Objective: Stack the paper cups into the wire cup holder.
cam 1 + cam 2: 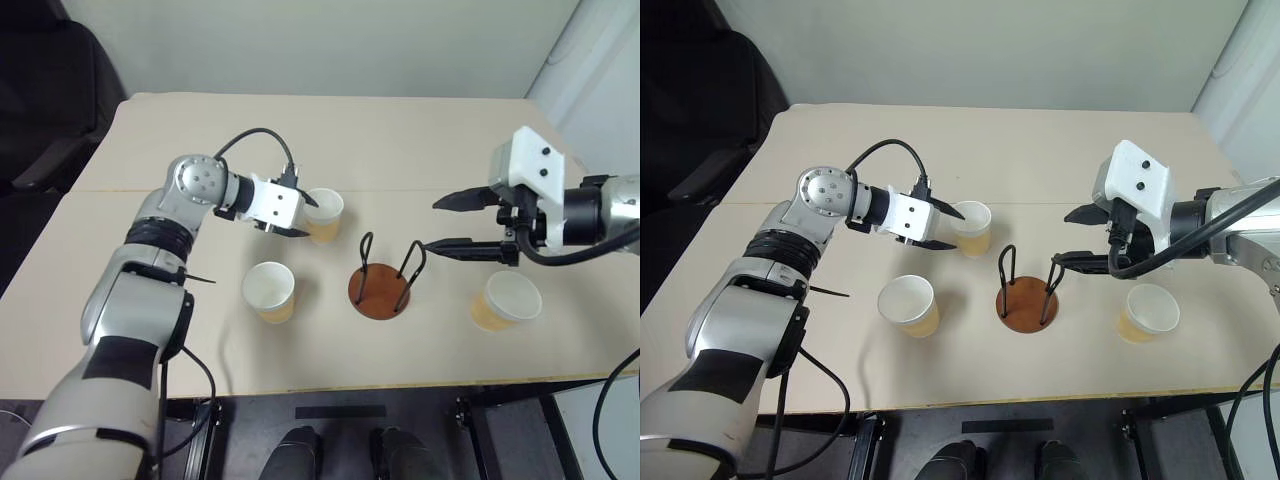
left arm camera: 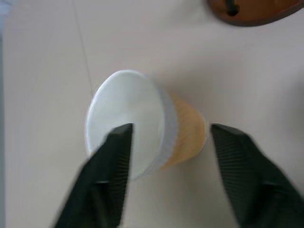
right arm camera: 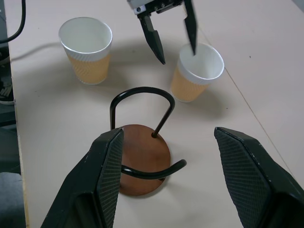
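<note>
Up on the pale table (image 1: 420, 140), the left gripper (image 1: 946, 228) straddles the rim of the far paper cup (image 1: 973, 226), one finger inside and one outside, spread and not clamped. Just nearer stands the wire cup holder (image 1: 381, 290), empty, between a second cup (image 1: 269, 290) on its left and a third (image 1: 507, 301) on its right. Above the holder, the right gripper (image 1: 446, 224) hangs with fingers wide apart, holding nothing.
</note>
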{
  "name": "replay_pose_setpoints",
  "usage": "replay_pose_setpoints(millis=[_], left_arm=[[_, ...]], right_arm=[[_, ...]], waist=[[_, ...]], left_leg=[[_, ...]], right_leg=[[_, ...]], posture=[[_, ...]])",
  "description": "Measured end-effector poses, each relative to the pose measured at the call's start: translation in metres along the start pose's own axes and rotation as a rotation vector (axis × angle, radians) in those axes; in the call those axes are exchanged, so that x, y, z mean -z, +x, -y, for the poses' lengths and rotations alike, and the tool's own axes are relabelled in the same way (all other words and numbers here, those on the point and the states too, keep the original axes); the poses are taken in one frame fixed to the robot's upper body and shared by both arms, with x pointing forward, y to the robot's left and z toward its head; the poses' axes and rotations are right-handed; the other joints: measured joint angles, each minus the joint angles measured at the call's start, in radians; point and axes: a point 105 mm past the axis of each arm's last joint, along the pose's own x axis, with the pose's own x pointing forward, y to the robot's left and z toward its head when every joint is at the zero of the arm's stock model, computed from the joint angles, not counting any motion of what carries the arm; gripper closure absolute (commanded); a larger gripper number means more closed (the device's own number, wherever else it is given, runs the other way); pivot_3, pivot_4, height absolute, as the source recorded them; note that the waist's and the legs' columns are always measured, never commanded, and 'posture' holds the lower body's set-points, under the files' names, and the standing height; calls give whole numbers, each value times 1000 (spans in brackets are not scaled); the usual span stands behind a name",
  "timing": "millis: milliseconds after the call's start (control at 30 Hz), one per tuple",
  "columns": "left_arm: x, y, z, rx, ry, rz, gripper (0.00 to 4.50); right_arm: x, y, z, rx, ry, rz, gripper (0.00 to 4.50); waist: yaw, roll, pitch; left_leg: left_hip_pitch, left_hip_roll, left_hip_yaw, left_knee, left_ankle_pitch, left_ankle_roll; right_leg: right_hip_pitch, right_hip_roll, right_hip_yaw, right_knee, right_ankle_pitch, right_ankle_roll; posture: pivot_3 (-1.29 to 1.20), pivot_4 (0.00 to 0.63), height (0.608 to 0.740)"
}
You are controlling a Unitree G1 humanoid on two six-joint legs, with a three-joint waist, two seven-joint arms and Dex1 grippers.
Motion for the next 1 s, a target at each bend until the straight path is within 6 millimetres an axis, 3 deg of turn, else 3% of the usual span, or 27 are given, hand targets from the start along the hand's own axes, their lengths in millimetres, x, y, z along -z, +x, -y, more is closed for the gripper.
replay_pose_setpoints(millis=[100,167,633,867,1000], left_arm=[[0,-1,4,38,-20,10,4051],[0,-2,6,58,-34,16,4440],[6,-23,17,158,-248,57,4440],[-3,-56,-21,34,-358,87,4440],[-9,-64,-28,27,-373,92,4440]], right_arm=[[0,0,0,1,0,0,1453],[0,0,0,1,1,0,1453],[2,-1,3,8,18,1,1453],[7,-1,3,5,33,-7,1453],[11,-1,5,10,47,-9,1453]], waist=[[0,0,0],[0,0,0],[2,0,0],[4,1,0],[2,1,0]], left_leg=[[0,0,0,1,0,0],[0,0,0,1,0,0],[-1,0,0,5,-1,1],[-6,-1,-2,8,-1,2],[-6,-2,-1,8,-1,2]], right_leg=[[0,0,0,1,0,0],[0,0,-1,1,0,0],[0,0,-1,2,0,1],[-2,-1,-2,2,1,2],[-1,0,-3,1,1,2]], posture=[[0,150,740],[0,150,740],[0,150,740],[0,150,740],[0,150,740]])
